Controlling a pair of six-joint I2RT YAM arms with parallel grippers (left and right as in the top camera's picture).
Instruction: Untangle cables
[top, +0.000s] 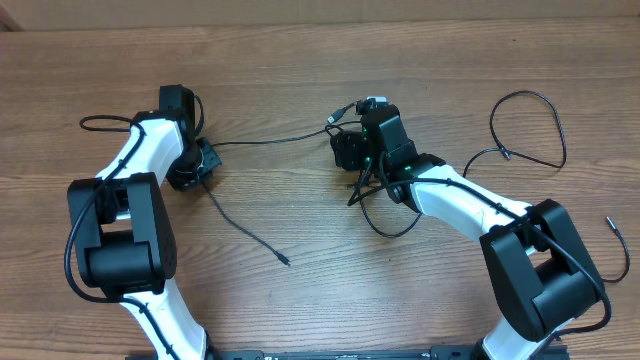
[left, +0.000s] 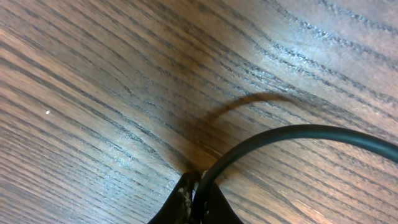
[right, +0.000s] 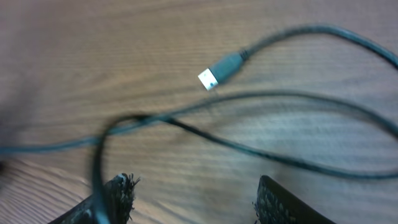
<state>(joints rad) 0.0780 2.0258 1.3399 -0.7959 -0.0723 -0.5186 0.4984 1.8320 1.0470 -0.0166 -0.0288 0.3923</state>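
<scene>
"Where the left wrist camera sits closest, what has the left gripper (left: 194, 186) got?"

"It is pinched tight on one cable (left: 298, 132), which arcs off toward three o'clock."

"And the right gripper (right: 196, 193)?"

"Its fingers stand apart and grip nothing. The crossed cables (right: 261, 96) and a silvery plug (right: 217, 71) lie toward twelve o'clock. Only the overhead view shows a separate loop (top: 525, 94), well apart at three o'clock on the table (top: 300, 60)."

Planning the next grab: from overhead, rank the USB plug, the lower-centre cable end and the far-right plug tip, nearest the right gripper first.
From the right gripper:
1. The USB plug, right beside it, top centre.
2. The cable end, lower centre.
3. The plug tip, at the far right edge.
</scene>
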